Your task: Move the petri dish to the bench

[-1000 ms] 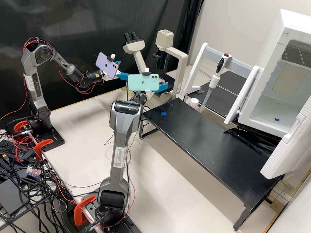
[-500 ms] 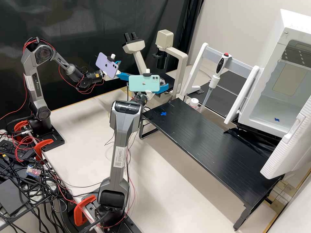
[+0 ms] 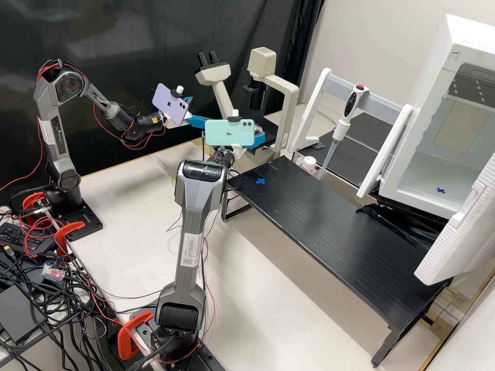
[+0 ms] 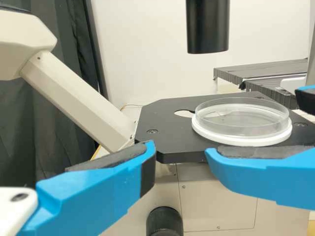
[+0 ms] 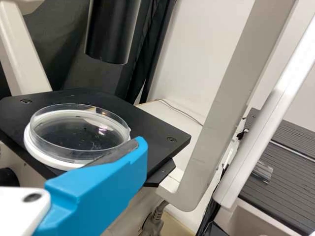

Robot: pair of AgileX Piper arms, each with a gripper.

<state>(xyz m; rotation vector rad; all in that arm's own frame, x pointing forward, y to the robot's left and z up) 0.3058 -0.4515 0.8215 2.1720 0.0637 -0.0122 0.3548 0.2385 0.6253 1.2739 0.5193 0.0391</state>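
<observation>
We noted one partly hidden petri dish (image 5: 78,132) on the microscope stage (image 5: 155,130). Beside it, left gripper (image 3: 198,111) was spread; right gripper (image 3: 260,139), we could not tell.

A small settling at the right gripper (image 3: 254,140), with one jaw drawn in.
Against the earliest picture, the mint-green, flat rectangular phone (image 3: 229,132) with rounded corners, mounted on the dark grey right arm (image 3: 192,216), sits slightly lower and a touch farther right in the high view. Since the middle picture, the bright blue jaw jutting past the phone has eased a little back towards it, so less of its curved end sticks out.
</observation>
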